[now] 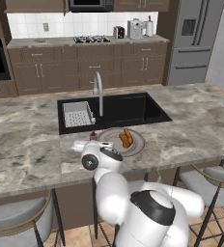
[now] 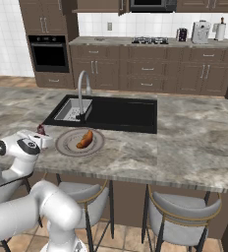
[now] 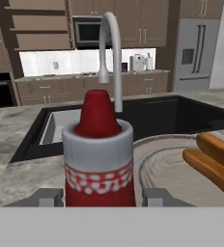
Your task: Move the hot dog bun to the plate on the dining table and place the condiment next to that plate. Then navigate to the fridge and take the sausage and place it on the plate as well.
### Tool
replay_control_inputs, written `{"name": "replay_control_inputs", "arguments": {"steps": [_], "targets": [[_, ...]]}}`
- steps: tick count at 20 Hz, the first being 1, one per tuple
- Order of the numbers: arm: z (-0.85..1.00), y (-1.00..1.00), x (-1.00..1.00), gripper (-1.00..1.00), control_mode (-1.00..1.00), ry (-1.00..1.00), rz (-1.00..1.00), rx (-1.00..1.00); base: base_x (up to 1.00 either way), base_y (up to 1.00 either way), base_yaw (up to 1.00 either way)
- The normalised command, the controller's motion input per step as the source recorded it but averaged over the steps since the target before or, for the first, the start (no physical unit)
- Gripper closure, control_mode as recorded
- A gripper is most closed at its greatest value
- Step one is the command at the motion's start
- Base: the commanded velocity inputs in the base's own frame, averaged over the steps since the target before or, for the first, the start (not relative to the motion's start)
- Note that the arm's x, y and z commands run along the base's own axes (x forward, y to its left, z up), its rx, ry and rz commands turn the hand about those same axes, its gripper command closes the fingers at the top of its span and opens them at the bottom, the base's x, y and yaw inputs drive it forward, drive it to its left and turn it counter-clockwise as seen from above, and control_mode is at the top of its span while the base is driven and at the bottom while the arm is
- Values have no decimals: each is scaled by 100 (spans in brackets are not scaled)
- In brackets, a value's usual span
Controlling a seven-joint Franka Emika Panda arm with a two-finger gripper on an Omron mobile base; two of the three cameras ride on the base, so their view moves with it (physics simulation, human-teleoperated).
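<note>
Hand view first: the condiment [image 3: 98, 154] sits right between my two finger tips, very close to the camera; the gripper [image 3: 103, 197] is clamped on its body, one tip at each side, so I say it is grasping the bottle; the bottle stands upright with its red cap on top, which I think helps it stand and not tip when I let go.

Just past it, on its right in this view, is the plate [image 3: 169, 166]; the bun [image 3: 215, 161] lies on the plate, so that part of the job looks done.

Left base view shows my hand low at the near edge of the dining table [image 1: 27, 144], just beside the plate [image 1: 135, 144] on its left; only the bottle's red tip [image 1: 92, 135] peeks out above the hand; I cannot tell if the bottle's bottom touches the table yet.

Behind the plate are the black sink [image 1: 128, 108] and the tap [image 1: 98, 91].

Far back, by the wall, stands the fridge [image 1: 193, 43]; its doors look closed; I guess the sausage is in there, so that trip comes after I let go of the bottle.
</note>
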Motion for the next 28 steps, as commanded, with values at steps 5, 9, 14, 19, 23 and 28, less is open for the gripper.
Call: {"name": "replay_control_inputs", "arguments": {"steps": [5,9,14,19,23,28], "targets": [[-6,11,5,100,-100,0,0,0,0,0,0],[-12,0,5,100,-100,0,0,0,0,0,0],[-20,0,13,-100,-100,0,0,0,0,0,0],[-16,0,13,-100,-100,0,0,0,0,0,0],[-13,0,3,-100,-100,-1,0,0,0,0,0],[-10,0,2,-100,-100,0,0,0,0,0,0]]}}
